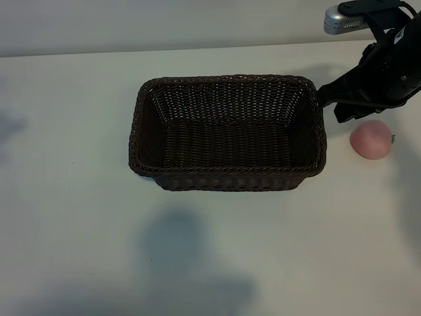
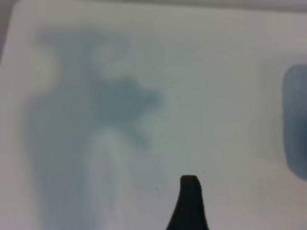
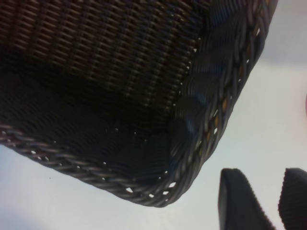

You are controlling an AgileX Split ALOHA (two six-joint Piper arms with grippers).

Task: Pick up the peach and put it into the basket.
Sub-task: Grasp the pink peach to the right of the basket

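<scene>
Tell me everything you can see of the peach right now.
The peach is a small, round, pale-pink fruit with a tiny green leaf bit on its right side. It looks smooth and whole. It rests on the white table, just right of the basket without touching it, below the right arm's dark pincer. Nothing grips it.

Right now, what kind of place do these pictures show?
Probably a robot test bench: a plain white table, one wicker basket and a peach laid out, and a robot arm's right gripper.
</scene>
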